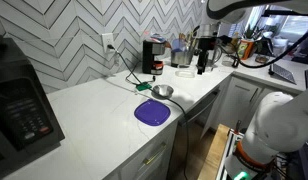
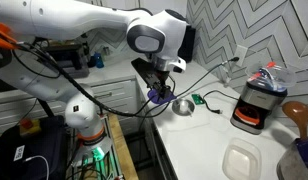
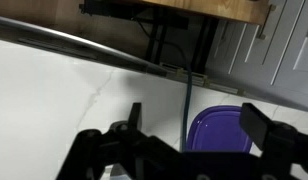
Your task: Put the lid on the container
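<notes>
- Gripper has its two dark fingers spread wide with nothing between them. In the wrist view the lid shows on the counter below, nearer the right-hand finger. In an exterior view the gripper hangs over the counter's edge, well above the lid.
- Counter is white and runs along a wall of herringbone tile.
- Microwave, black, stands at one end of the counter, well apart from everything else.
- Container, clear and upright, stands back by the wall. It is uncovered by the lid and well apart from it.
- Lid, purple and flat, lies on the counter near its front edge. A good part of it shows under the gripper in an exterior view.
- Bowl, small and shiny, sits just behind the lid, between it and the container.
</notes>
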Robot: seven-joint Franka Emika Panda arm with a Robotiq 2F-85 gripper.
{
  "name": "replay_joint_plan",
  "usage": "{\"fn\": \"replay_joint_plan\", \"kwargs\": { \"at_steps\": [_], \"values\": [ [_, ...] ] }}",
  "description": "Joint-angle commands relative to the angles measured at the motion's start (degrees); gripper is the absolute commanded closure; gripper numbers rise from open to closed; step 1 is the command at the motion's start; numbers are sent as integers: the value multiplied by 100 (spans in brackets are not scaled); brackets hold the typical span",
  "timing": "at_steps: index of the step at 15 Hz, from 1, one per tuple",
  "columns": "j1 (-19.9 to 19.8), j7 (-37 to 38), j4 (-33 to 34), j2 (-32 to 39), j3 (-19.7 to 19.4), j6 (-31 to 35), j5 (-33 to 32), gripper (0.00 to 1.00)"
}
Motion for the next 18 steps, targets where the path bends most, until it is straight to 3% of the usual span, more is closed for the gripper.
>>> {"fn": "replay_joint_plan", "kwargs": {
  "at_steps": [1,7,11,15,18],
  "values": [
    [-116,-53,10,28,92,-10,50,0],
    [-124,37,-60,-14,169,166,28,0],
    [178,129,-881,-435,1068,900,-398,0],
    [756,-79,-1230,-290,1729,1245,-471,0],
    [1187,-838,-868,69,1517,1030,-190,0]
  ]
}}
